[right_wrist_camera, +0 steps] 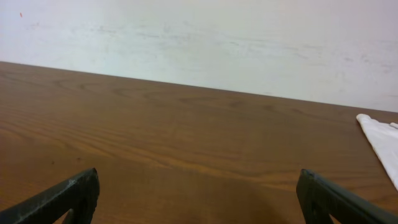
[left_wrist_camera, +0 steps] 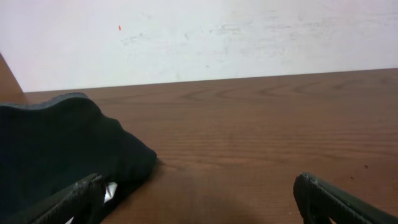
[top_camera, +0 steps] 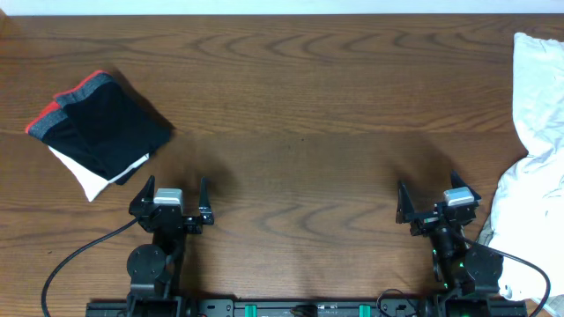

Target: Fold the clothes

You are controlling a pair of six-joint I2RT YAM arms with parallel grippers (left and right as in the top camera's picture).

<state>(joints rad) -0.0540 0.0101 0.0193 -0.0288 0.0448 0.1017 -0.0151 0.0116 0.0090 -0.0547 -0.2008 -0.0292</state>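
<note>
Overhead, partly visible T-shirt [top_camera: 539,106] at right; left gripper [top_camera: 174,190], right gripper [top_camera: 430,195] wide, empty.

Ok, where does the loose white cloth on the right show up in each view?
Overhead: the white cloth lies heaped along the right edge.
Left wrist: not in it; only the dark folded stack shows, at the left.
Right wrist: one corner of it shows at the far right edge.
Shared landmark: the wooden table.

a dark brown wood-grain surface [top_camera: 300,97] fills the overhead view, its grain in long wavy lines. beyond its far edge stands a plain white wall [left_wrist_camera: 249,37], faintly scuffed, with one small red speck [left_wrist_camera: 119,27].
</note>
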